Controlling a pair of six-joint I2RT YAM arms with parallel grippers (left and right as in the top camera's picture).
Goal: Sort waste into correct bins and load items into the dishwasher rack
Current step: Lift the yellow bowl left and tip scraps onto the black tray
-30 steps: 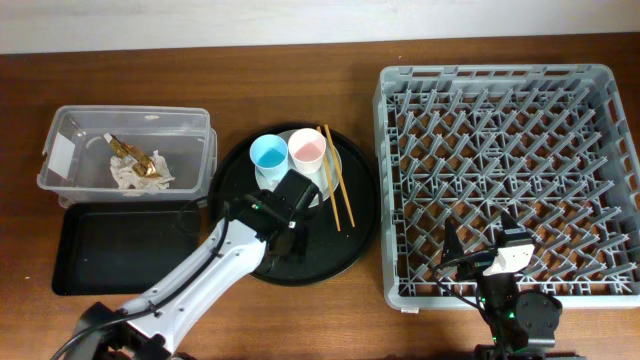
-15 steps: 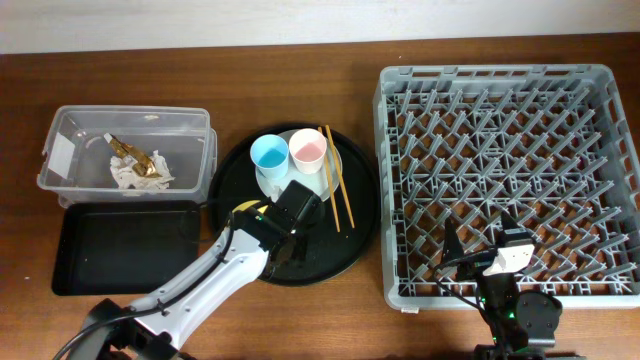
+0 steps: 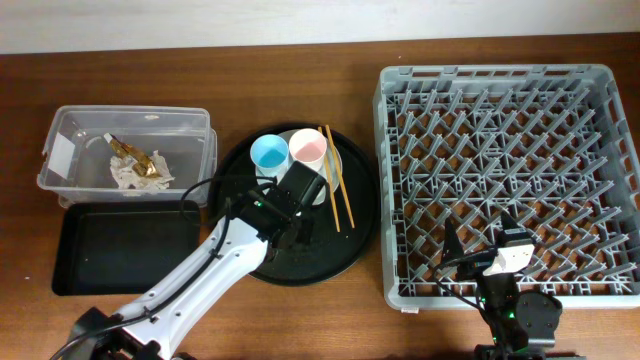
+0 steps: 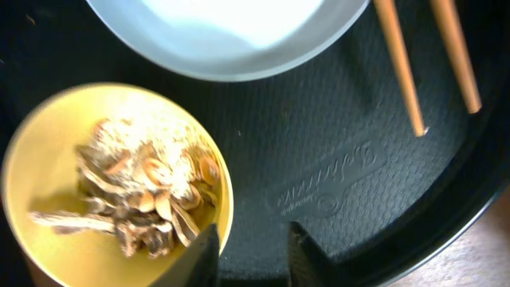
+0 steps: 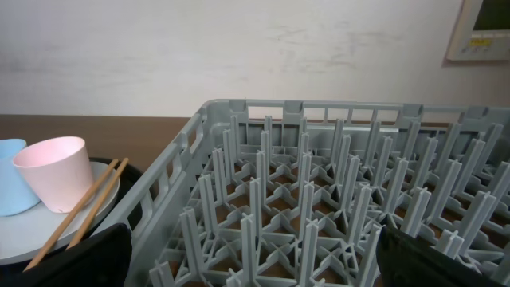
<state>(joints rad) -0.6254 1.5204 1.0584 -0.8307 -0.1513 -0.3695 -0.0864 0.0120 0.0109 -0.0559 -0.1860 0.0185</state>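
The left hand is held low over the round black tray, at the right-hand rim of the yellow bowl. Its fingers are seen apart with a narrow gap between them. One finger is set over the bowl's edge and the other over the bare tray floor, and nothing is seen clamped. Whether the bowl is touched cannot be told. The bowl is filled with beige and brown food scraps and is placed just beside the pale grey-white plate. From overhead the bowl is hidden by the arm.

On the plate the light blue cup and the pale pink cup are stood upright, touching each other. The two wooden chopsticks are laid side by side across the plate's right edge and onto the tray.

In the clear plastic tub, at the left of the surface, the crumpled white tissue and the gold-brown wrapper are found together. The flat black tray is set just in front of the tub.

The right hand is held over the near edge of the grey dishwasher rack, its fingers spread wide apart and nothing gripped.
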